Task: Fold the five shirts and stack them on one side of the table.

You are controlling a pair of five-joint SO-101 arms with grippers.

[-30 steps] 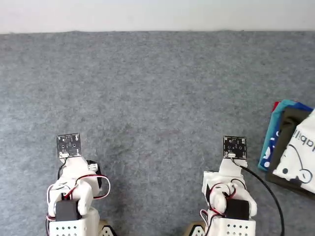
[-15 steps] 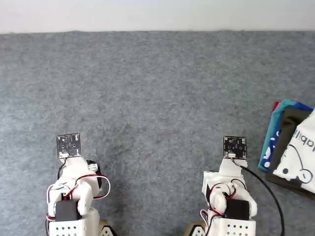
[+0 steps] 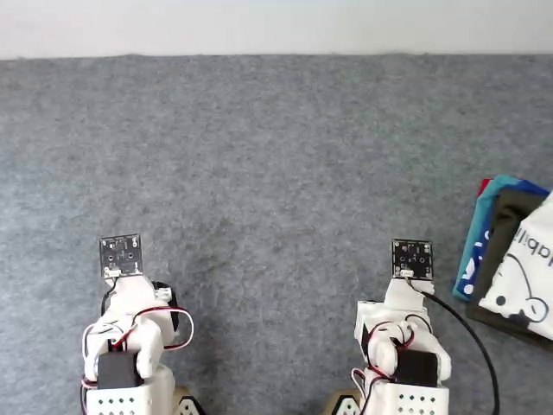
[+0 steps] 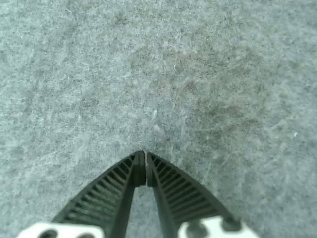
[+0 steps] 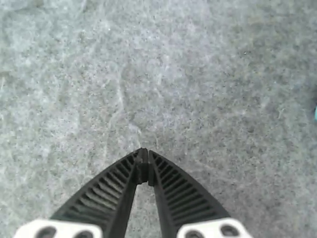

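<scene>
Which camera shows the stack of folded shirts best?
The high view: the stack of folded shirts lies at the picture's right edge, white one on top. The right wrist view catches a teal sliver; the left wrist view faces grey felt.

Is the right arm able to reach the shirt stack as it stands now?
Probably yes: the shirt stack lies close beside the right arm, with bare grey mat between them.

Grey felt-covered table (image 3: pixel 276 156), fuzzy fibres up close, pale wall strip (image 3: pixel 276 26) along its far edge
</scene>
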